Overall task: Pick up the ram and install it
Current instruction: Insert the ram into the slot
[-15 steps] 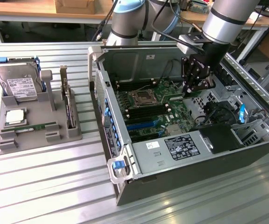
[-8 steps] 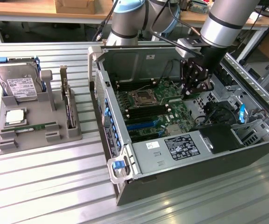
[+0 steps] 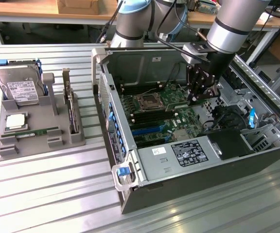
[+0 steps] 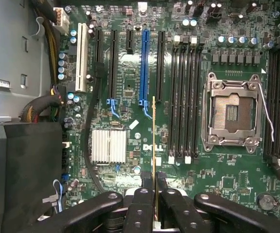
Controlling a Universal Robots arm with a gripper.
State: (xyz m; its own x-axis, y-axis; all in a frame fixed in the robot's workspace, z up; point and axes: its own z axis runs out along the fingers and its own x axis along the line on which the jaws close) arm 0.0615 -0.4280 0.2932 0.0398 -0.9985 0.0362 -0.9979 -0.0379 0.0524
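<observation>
My gripper (image 4: pixel 153 182) is shut on the ram (image 4: pixel 153 141), a thin green stick seen edge-on between the two black fingers (image 4: pixel 141 204). It hangs above the green motherboard (image 4: pixel 130 87), between the blue expansion slot (image 4: pixel 144 68) and the row of black memory slots (image 4: pixel 183 97) next to the open processor socket (image 4: pixel 232 114). In the exterior view the gripper (image 3: pixel 196 99) reaches down into the open computer case (image 3: pixel 130 170), just over the motherboard (image 3: pixel 159 114). A second, similar ram stick (image 3: pixel 38 132) lies on the grey holder (image 3: pixel 13 145).
On the grey holder at the exterior view's left stand a hard drive (image 3: pixel 21 87), a square silver processor chip (image 3: pixel 14 121) and an upright dark expansion card (image 3: pixel 69 104). Inside the case are a silver heat sink (image 4: pixel 109 145), black cables (image 4: pixel 89 145) and a labelled power supply (image 3: pixel 188 153).
</observation>
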